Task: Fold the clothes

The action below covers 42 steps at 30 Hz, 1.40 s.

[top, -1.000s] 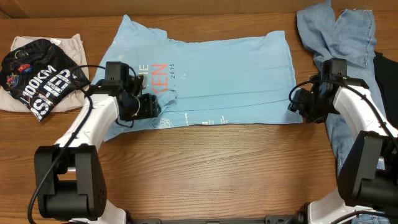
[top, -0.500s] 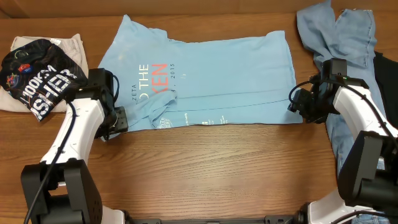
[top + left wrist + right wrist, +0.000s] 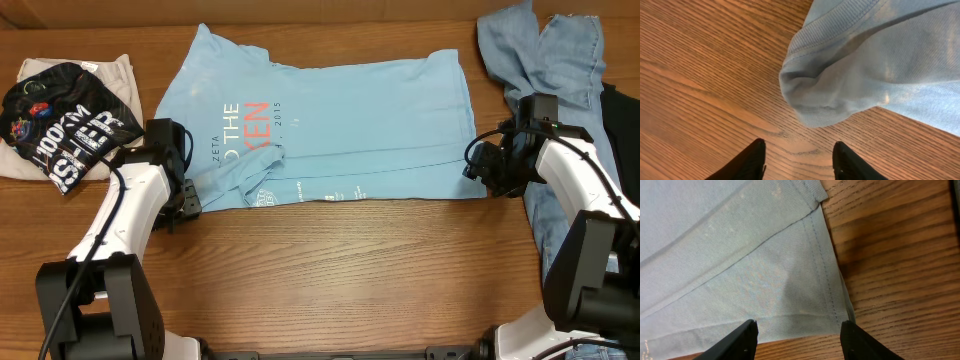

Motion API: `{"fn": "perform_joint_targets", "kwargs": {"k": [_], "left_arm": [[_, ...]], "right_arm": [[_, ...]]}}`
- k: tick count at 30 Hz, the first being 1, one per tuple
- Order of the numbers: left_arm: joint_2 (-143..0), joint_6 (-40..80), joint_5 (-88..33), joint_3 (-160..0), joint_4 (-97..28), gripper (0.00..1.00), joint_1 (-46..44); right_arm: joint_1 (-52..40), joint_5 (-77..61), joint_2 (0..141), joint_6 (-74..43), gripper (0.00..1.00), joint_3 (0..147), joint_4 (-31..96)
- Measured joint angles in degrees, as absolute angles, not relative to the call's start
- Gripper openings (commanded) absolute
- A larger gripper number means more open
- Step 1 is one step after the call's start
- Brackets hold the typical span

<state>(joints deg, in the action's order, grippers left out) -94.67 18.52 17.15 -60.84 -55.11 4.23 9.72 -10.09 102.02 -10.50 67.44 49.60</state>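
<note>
The light blue T-shirt lies flat across the back of the table, lettering up, its lower edge folded up in a band. One sleeve is bunched at the shirt's front left corner. My left gripper sits just off that corner; in the left wrist view it is open over bare wood, the sleeve tip a little ahead of it. My right gripper is at the front right corner. Seen from the right wrist, it is open and straddles the hemmed corner, which lies flat.
A black shirt with white lettering rests on beige cloth at the back left. Denim jeans lie along the right side under my right arm, with a dark item at the far right edge. Bare wood table fills the front.
My left gripper has drawn back leftward off the shirt to its left corner, leaving the sleeve lying on the table. The right arm has not moved.
</note>
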Motion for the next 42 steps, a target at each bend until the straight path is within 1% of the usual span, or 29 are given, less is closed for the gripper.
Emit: {"fn": "perform_joint_targets", "kwargs": {"k": [3, 8, 10, 14, 25, 27, 30, 32, 37, 40, 42], "left_arm": [[-94.67, 19.03, 17.32, -59.61, -53.91, 0.57, 4.23], [-94.67, 19.18, 17.85, -55.48, -49.3, 0.56, 4.23], [-94.67, 19.18, 17.85, -53.65, -47.88, 0.54, 4.23], [-94.78, 19.18, 17.85, -52.69, -45.71, 0.43, 4.23], [-94.78, 19.16, 19.22, -52.69, -42.78, 0.43, 4.23], [-94.78, 19.16, 19.57, -52.69, -42.78, 0.37, 4.23], [-94.78, 19.18, 19.9, -52.69, -42.15, 0.23, 4.23], [-94.78, 19.25, 20.05, -52.64, -41.54, 0.19, 4.23], [-94.78, 19.18, 20.23, -52.64, -40.45, 0.14, 4.23], [-94.78, 19.18, 20.4, -52.62, -40.45, 0.07, 4.23], [-94.78, 19.18, 20.84, -52.64, -40.42, 0.04, 4.23]], "right_arm": [[9.72, -10.07, 102.02, -10.5, 0.57, 67.44, 49.58], [9.72, -10.07, 102.02, -10.48, 0.57, 67.44, 49.58], [9.72, -10.07, 102.02, -10.5, 0.57, 67.44, 49.58], [9.72, -10.07, 102.02, -10.5, 0.57, 67.44, 49.58], [9.72, -10.09, 102.02, -10.5, 0.57, 67.44, 49.74], [9.72, -10.07, 102.02, -10.48, 0.57, 67.44, 49.76], [9.72, -10.07, 102.02, -10.48, 0.57, 67.44, 49.78], [9.72, -10.07, 102.02, -10.46, 0.57, 67.44, 49.74], [9.72, -10.09, 102.02, -10.48, 0.57, 67.44, 49.74], [9.72, -10.07, 102.02, -10.48, 0.57, 67.44, 49.76], [9.72, -10.09, 102.02, -10.5, 0.57, 67.44, 49.76]]}}
